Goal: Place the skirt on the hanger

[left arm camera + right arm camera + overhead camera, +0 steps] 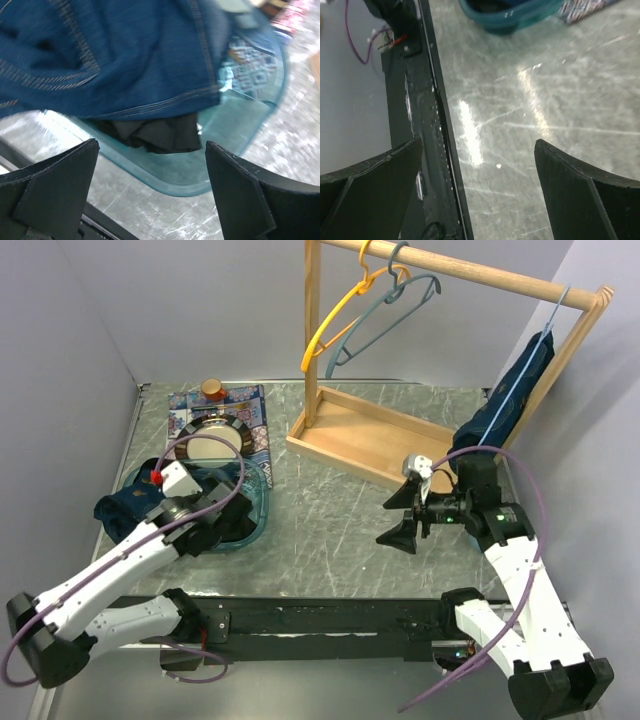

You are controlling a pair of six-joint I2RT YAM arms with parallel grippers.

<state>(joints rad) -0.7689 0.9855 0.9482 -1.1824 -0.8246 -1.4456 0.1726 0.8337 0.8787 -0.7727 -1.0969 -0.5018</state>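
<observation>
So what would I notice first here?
The wooden rack at the back right, with a yellow hanger and a grey hanger bare and a dark blue garment hung at its right end. At the left, a teal basket holds blue denim, the left gripper open over it.

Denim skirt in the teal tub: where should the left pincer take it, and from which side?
Probably the stitched hem, from above, with the open left pincer straddling it. That edge lies free over the black cloth near the tub rim, so one finger could slip under; the rest is bunched.
</observation>
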